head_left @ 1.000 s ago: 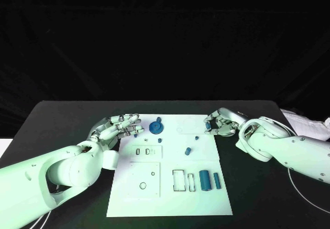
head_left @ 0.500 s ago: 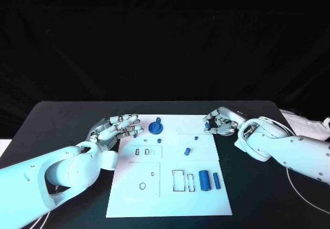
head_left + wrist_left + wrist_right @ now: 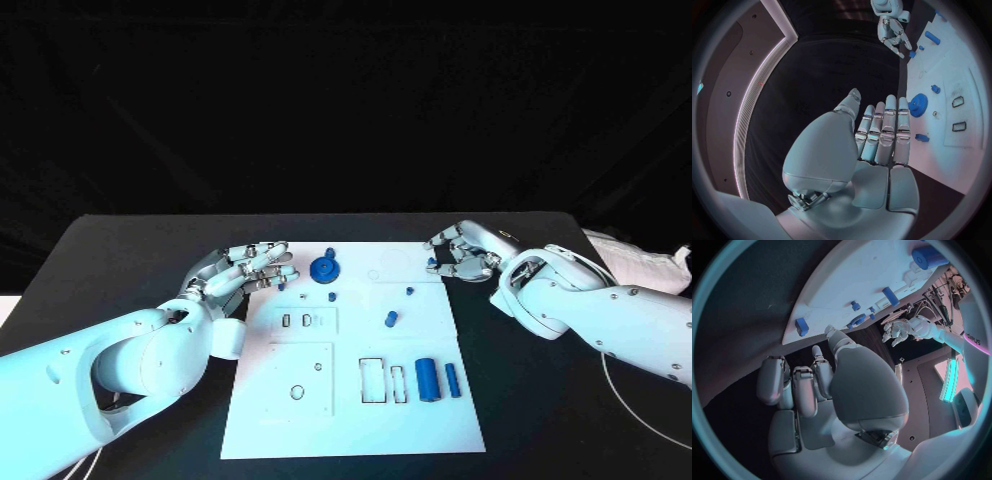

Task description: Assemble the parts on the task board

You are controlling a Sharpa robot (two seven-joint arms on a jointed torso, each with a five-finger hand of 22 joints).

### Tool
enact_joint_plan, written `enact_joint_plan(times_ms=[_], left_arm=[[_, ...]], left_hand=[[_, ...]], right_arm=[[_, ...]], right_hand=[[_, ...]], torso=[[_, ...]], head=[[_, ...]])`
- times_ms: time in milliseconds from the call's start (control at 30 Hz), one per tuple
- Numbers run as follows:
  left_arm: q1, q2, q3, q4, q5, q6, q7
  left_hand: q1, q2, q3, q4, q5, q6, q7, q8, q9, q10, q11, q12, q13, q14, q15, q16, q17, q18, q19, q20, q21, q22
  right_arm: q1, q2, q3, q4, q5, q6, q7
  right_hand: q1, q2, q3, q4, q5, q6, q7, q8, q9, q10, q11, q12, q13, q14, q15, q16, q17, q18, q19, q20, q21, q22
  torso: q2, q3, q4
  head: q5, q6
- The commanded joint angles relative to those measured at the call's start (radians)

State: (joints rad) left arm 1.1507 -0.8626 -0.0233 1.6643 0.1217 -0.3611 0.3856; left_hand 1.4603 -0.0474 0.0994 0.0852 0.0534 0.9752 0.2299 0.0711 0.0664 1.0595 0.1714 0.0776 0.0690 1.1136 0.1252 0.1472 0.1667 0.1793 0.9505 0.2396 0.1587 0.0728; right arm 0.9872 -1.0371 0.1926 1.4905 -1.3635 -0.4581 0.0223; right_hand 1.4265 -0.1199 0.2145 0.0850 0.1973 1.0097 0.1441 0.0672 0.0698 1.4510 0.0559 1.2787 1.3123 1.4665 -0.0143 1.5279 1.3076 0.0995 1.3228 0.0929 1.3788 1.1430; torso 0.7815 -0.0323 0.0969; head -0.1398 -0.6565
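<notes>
The task board (image 3: 361,420) lies bare along its near strip, leaving open passage there. Farther back, 2 blue cylinders lie on the right, and the blue gear (image 3: 326,268) and small blue pegs (image 3: 391,318) crowd the middle, flanked by the left hand (image 3: 242,268) and right hand (image 3: 462,255)

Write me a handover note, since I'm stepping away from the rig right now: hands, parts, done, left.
Left hand: open, fingers spread at the task board's far left corner, holding nothing.
Right hand: fingers curled at the board's far right corner beside a small blue part; a grip cannot be told.
Parts: blue gear at the far middle, small blue pieces near it, two blue cylinders lying at the near right beside outlined slots.
Done: nothing plainly seated yet.
Left: probably most of the assembly; the outlined slots look unfilled.
</notes>
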Motion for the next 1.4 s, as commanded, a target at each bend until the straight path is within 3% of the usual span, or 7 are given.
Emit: enact_joint_plan(times_ms=[33,267,400,600,967,1400], left_arm=[[0.000,0.002,0.001,0.001,0.001,0.014,0.005],[0.000,0.002,0.001,0.001,0.001,0.014,0.005],[0.000,0.002,0.001,0.001,0.001,0.014,0.005],[0.000,0.001,0.001,0.001,0.001,0.013,0.004],[0.000,0.004,0.001,0.001,0.001,0.012,0.004],[0.000,0.004,0.001,0.001,0.001,0.012,0.004]], left_hand=[[0.001,0.010,0.000,-0.004,-0.004,-0.003,0.002,-0.003,-0.001,0.001,0.003,-0.003,-0.001,0.005,0.000,-0.007,0.001,0.004,0.009,-0.001,-0.006,-0.001],[0.002,0.011,0.000,-0.005,-0.004,-0.003,0.002,-0.003,-0.001,0.002,0.002,-0.003,-0.001,0.005,0.000,-0.007,0.001,0.004,0.009,-0.001,-0.006,-0.001],[0.002,0.011,0.000,-0.005,-0.004,-0.003,0.002,-0.003,-0.001,0.002,0.002,-0.003,-0.001,0.005,0.000,-0.007,0.001,0.004,0.009,-0.001,-0.006,-0.001],[0.002,0.011,0.000,-0.005,-0.004,-0.003,0.002,-0.003,-0.001,0.002,0.002,-0.003,-0.001,0.005,0.000,-0.007,0.001,0.004,0.009,-0.001,-0.006,-0.001],[0.002,0.011,0.000,-0.005,-0.004,-0.003,0.002,-0.003,-0.001,0.002,0.002,-0.003,-0.001,0.005,0.000,-0.007,0.001,0.004,0.009,-0.001,-0.006,-0.001],[0.003,0.012,0.001,-0.007,-0.004,-0.003,0.002,-0.003,-0.001,0.002,0.002,-0.004,-0.001,0.006,0.000,-0.008,0.002,0.004,0.010,-0.001,-0.007,-0.002]], right_arm=[[-0.001,-0.007,0.000,0.003,0.017,-0.005,0.040],[-0.001,-0.024,0.000,0.006,-0.032,0.011,0.041],[-0.001,-0.029,0.000,0.000,-0.059,0.018,0.040],[-0.001,-0.033,0.000,-0.011,-0.088,0.032,0.046],[-0.001,-0.017,0.000,-0.032,-0.135,0.056,0.036],[-0.001,0.002,0.000,-0.050,-0.149,0.069,0.018]], right_hand=[[0.030,0.007,0.018,-0.021,-0.001,0.012,0.000,0.006,0.000,-0.010,-0.004,-0.015,0.039,0.081,-0.005,-0.005,0.155,-0.010,-0.012,-0.003,-0.008,-0.012],[0.039,-0.006,0.035,-0.039,-0.009,0.028,-0.002,0.007,0.000,-0.018,-0.004,-0.028,0.031,0.079,-0.005,-0.009,0.146,-0.007,-0.021,-0.003,-0.015,-0.023],[0.069,-0.001,0.073,-0.065,-0.016,0.036,-0.002,0.004,-0.001,-0.023,-0.006,-0.034,0.028,0.078,-0.007,-0.012,0.142,-0.006,-0.023,-0.005,-0.017,-0.026],[0.075,-0.009,0.107,-0.083,-0.016,0.045,-0.013,0.002,-0.002,-0.027,-0.013,-0.039,0.025,0.078,-0.012,-0.014,0.139,-0.006,-0.026,-0.008,-0.018,-0.028],[0.027,-0.027,0.116,-0.073,-0.025,0.057,-0.021,-0.001,-0.002,-0.022,-0.020,-0.034,0.029,0.079,-0.019,-0.014,0.142,-0.006,-0.025,-0.015,-0.018,-0.026],[0.006,-0.023,0.120,-0.063,-0.025,0.074,-0.019,0.002,0.000,-0.019,-0.019,-0.029,0.032,0.080,-0.019,-0.013,0.145,-0.007,-0.023,-0.015,-0.017,-0.023]], torso=[[0.000,-0.0006,0.0002],[0.000,-0.0015,0.0002],[0.001,-0.0013,0.0003],[0.000,-0.0017,0.0024],[0.000,-0.0010,0.0022],[0.000,-0.0016,0.0012]], head=[[-0.002,0.000],[-0.006,0.001],[-0.007,0.003],[-0.010,0.003],[-0.011,0.003],[-0.010,0.001]])
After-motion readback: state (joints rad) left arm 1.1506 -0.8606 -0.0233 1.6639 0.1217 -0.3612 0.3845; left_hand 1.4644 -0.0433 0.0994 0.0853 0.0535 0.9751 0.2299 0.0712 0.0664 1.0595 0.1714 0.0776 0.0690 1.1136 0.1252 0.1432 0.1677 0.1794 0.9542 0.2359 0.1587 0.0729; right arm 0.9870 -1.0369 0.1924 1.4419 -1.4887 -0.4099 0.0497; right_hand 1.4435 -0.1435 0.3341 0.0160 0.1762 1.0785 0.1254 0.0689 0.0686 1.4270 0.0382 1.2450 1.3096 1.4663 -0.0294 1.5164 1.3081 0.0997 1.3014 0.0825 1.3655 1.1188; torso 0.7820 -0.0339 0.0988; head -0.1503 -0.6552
